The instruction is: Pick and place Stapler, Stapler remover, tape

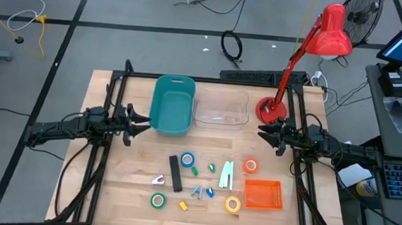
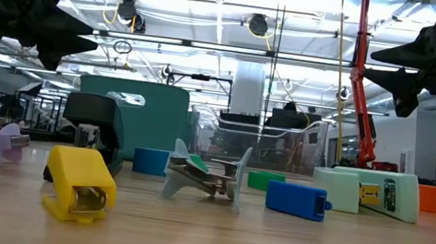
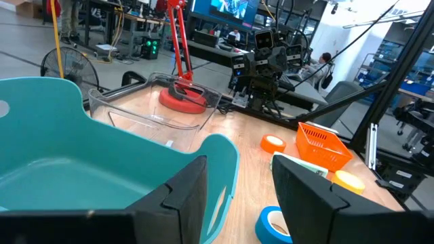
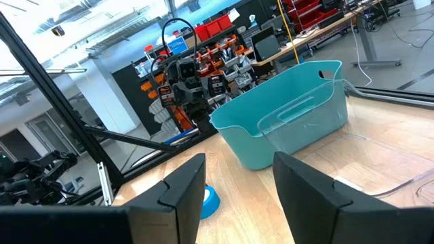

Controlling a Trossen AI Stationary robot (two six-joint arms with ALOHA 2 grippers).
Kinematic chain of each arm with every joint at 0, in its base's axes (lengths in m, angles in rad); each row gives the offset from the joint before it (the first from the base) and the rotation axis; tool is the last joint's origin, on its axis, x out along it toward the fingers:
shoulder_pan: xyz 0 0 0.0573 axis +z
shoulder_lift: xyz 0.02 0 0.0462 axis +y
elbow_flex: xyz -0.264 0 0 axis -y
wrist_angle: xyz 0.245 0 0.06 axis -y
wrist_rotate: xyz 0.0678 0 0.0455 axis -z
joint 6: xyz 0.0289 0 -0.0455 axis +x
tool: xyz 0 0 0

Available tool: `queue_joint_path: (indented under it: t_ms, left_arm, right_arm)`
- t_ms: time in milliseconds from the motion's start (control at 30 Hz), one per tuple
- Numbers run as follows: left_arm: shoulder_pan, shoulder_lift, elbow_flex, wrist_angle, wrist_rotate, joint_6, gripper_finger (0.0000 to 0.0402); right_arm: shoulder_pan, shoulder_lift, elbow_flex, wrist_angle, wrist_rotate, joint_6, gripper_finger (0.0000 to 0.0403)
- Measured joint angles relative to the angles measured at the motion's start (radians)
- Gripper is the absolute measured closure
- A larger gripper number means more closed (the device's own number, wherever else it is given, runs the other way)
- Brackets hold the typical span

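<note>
Over the table's left and right edges both arms hang raised: left gripper (image 1: 141, 120) beside the teal bin (image 1: 172, 105), right gripper (image 1: 267, 131) near the red lamp (image 1: 271, 108), each with fingers part open and empty. Nothing is picked yet, so this looks like the start. Black stapler (image 1: 175, 172), white stapler (image 1: 226, 174), remover (image 1: 198, 192) and tape rolls, the blue tape (image 1: 186, 159) among them, lie on the near half. Next move, I'd say: reach down to one and close.
</note>
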Motion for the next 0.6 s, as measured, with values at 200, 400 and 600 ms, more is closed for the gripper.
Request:
queue_joint_path:
  t_ms: [200, 400, 600]
  left_arm:
    - [0.0, 0.0, 0.0, 0.0, 0.0, 0.0, 0.0233]
    - [0.0, 0.0, 0.0, 0.0, 0.0, 0.0, 0.0233]
    - [0.0, 0.0, 0.0, 0.0, 0.0, 0.0, 0.0233]
  right_arm:
    - [0.0, 0.0, 0.0, 0.0, -0.001, 0.0, 0.0234]
    - [0.0, 0.0, 0.0, 0.0, -0.001, 0.0, 0.0234]
    - [0.0, 0.0, 0.0, 0.004, 0.002, 0.012, 0.0234]
